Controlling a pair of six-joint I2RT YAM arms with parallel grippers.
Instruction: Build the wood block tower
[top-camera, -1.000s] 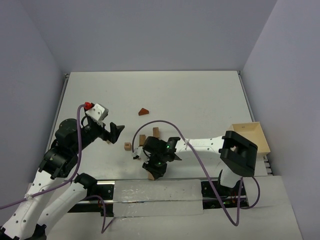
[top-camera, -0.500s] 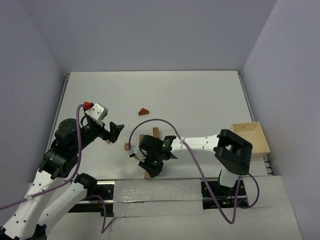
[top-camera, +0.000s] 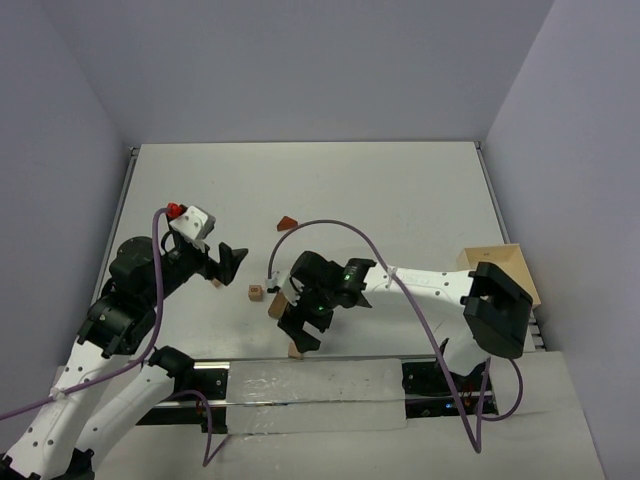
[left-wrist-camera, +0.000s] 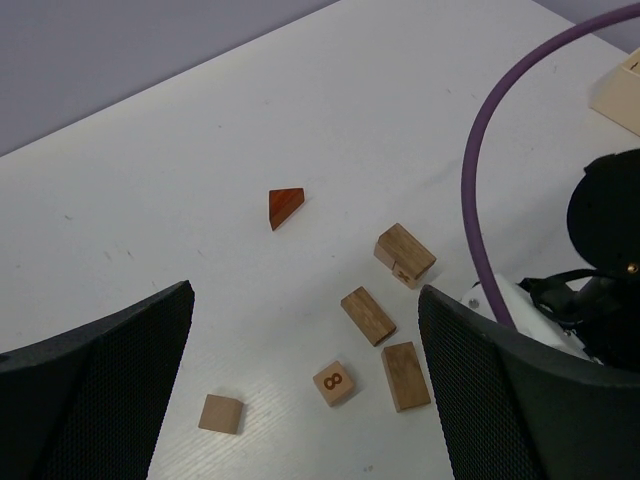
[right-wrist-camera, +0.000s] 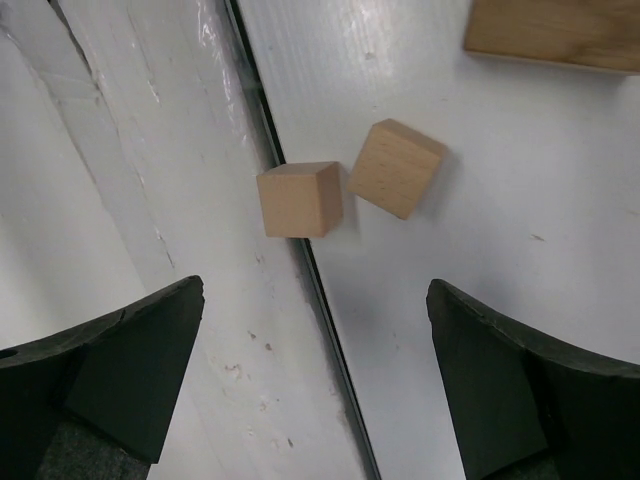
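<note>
No wood block tower stands in view; the tan blocks lie loose on the white table (top-camera: 400, 200). In the left wrist view I see a reddish-brown wedge (left-wrist-camera: 285, 206), a brick touching an X-marked cube (left-wrist-camera: 405, 254), two flat bricks (left-wrist-camera: 368, 315) (left-wrist-camera: 405, 376), a cube marked 8 (left-wrist-camera: 333, 383) and a plain cube (left-wrist-camera: 220, 413). My left gripper (left-wrist-camera: 305, 400) hovers open above them. My right gripper (right-wrist-camera: 315, 380) is open over the table's near edge, where two plain cubes (right-wrist-camera: 299, 199) (right-wrist-camera: 395, 168) lie just beyond its fingers. In the top view the right gripper (top-camera: 300, 335) hangs over one cube (top-camera: 295, 350).
A pale wooden tray (top-camera: 500, 262) sits at the right edge, partly behind the right arm. A dark gap (right-wrist-camera: 300, 260) marks the table's near edge. A purple cable (left-wrist-camera: 480, 170) arcs over the blocks. Walls close in the back and sides.
My right gripper has gone from shut to open and drawn back, leaving two cubes at the near edge. Its arm swung right. The left arm has barely moved.
</note>
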